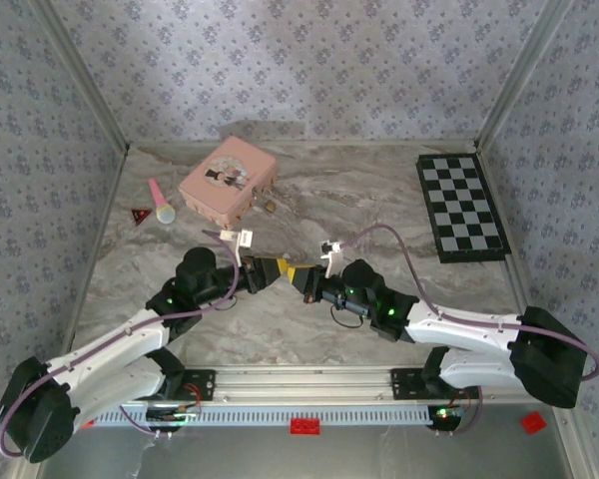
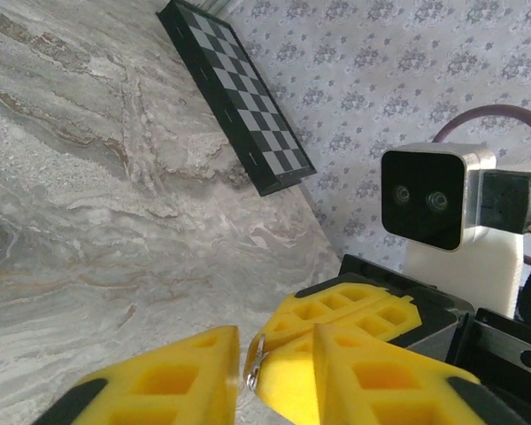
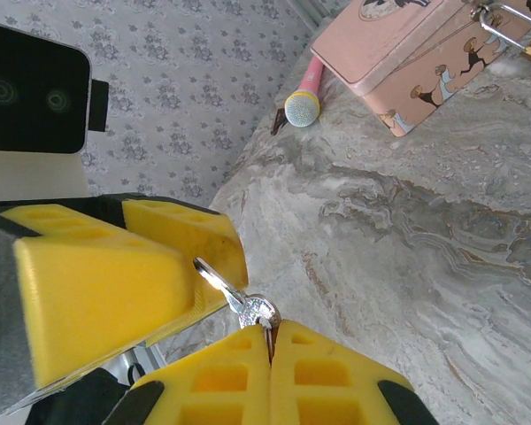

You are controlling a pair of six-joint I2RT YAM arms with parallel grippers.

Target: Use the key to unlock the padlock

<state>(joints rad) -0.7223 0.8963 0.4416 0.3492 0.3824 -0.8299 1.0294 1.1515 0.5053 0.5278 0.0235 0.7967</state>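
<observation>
Over the middle of the grey marble tabletop (image 1: 379, 299), two claws tip to tip, up off the stone. On the left, the left claw (image 1: 278, 269), yellow fingers still partly open and closing, with a thin bit of silver metal in the gap, seen from its own wrist view. On the right, the right claw (image 1: 298, 273), fingers pressed tight together, pinching the key (image 3: 248, 305) by its round silver end. Thin end of the key reaching across to the gap between the left claw's fingers (image 3: 115, 283). Pinched at one end only, by the look of it.

Well apart from the claws, toward the back left, the pink tin (image 1: 225, 178), flat on the tabletop. Just beside its front right corner, the padlock (image 1: 270, 206), tiny and brass-gold, down on the stone, thin grey shackle up against the side of the tin. Cannot tell if locked or not.

Left of the tin, a small toy microphone (image 1: 161, 203) with a pink handle and a blue-green head. Just beside that, a little red triangle (image 1: 139, 215).

At the back right, a black and white checkerboard (image 1: 461, 208), flat, far from everything else.

Down by the near edge, two small red bricks (image 1: 304, 426).
</observation>
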